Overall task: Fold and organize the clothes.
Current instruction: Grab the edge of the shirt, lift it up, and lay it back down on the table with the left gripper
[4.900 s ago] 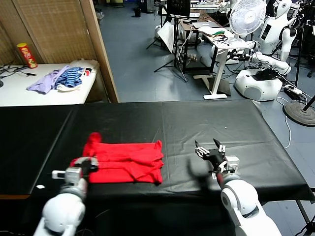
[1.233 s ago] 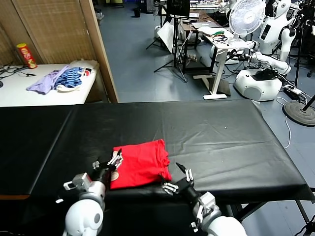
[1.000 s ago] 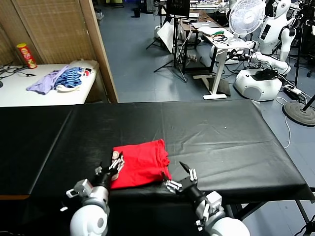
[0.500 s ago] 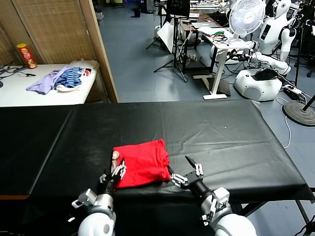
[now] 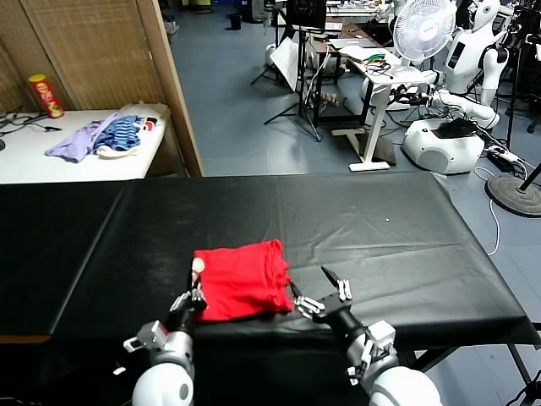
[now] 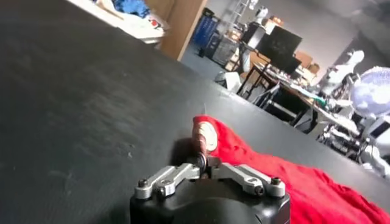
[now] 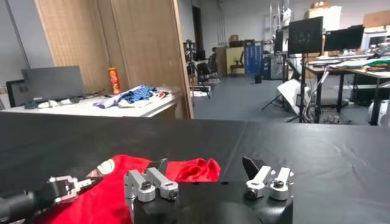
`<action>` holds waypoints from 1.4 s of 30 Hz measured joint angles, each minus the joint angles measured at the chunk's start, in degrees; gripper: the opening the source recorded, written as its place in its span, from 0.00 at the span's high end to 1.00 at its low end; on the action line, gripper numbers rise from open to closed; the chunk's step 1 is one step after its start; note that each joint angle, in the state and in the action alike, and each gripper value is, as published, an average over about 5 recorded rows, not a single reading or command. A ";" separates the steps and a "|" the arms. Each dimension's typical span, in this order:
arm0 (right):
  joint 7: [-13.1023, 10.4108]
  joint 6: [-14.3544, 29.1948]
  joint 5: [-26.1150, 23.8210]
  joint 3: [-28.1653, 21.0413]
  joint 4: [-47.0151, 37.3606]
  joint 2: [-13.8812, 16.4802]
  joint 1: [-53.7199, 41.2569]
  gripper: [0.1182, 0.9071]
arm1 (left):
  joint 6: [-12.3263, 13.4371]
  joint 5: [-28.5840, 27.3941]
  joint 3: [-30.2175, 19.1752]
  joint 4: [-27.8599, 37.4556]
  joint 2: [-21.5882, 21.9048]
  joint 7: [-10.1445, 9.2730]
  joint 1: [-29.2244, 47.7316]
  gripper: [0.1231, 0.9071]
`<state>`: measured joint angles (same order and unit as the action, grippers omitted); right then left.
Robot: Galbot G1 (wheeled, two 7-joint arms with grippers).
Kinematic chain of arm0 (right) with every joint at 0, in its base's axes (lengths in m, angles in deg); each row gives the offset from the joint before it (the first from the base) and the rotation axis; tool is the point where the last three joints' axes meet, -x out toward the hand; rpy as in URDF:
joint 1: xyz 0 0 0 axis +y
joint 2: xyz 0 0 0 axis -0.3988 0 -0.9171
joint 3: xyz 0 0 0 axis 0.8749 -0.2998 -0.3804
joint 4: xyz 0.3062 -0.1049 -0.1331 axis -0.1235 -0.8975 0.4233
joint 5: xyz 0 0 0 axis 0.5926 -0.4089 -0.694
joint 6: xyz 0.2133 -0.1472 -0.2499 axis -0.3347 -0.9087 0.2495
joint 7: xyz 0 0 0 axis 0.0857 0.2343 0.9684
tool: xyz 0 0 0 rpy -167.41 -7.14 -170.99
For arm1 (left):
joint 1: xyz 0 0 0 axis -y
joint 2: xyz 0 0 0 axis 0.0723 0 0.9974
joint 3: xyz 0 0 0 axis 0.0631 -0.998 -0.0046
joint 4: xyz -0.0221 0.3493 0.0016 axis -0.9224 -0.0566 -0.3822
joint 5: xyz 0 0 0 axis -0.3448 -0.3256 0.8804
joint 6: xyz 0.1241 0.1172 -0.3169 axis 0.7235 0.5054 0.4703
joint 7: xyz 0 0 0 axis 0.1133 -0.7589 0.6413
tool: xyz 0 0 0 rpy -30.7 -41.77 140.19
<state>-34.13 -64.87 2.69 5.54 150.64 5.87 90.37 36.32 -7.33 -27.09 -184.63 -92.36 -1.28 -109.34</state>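
My left gripper (image 5: 191, 299) is closing on near-left corner of red T-shirt (image 5: 243, 280), jaws still slightly open. My right gripper (image 5: 322, 290) spread wide, just beside shirt's near-right corner. Shirt lies folded on black table (image 5: 380, 228), near front edge.
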 joint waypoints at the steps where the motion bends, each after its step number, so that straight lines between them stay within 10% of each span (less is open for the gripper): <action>1: -0.56 -0.45 -0.43 0.22 -0.20 -0.22 0.01 0.14 | -0.62 -2.21 0.15 -0.14 0.47 0.30 0.28 0.95; 12: -1.80 -1.16 -4.77 2.64 -2.18 -2.72 0.69 0.14 | -4.82 -23.05 4.32 -0.98 11.32 3.06 2.25 0.96; 26: -1.78 -1.02 -5.56 2.49 -3.38 -4.16 0.07 0.14 | -5.24 -27.16 13.49 -7.17 31.37 0.69 -1.55 0.96; 42: 0.12 -0.93 -5.14 2.81 -3.99 -3.79 1.13 0.14 | -5.60 -7.84 -9.08 -9.91 15.26 -1.09 2.38 0.96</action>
<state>-34.01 -65.80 -2.44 8.34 146.65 2.08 91.50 30.72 -15.17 -36.17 -194.54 -77.10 -2.37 -106.95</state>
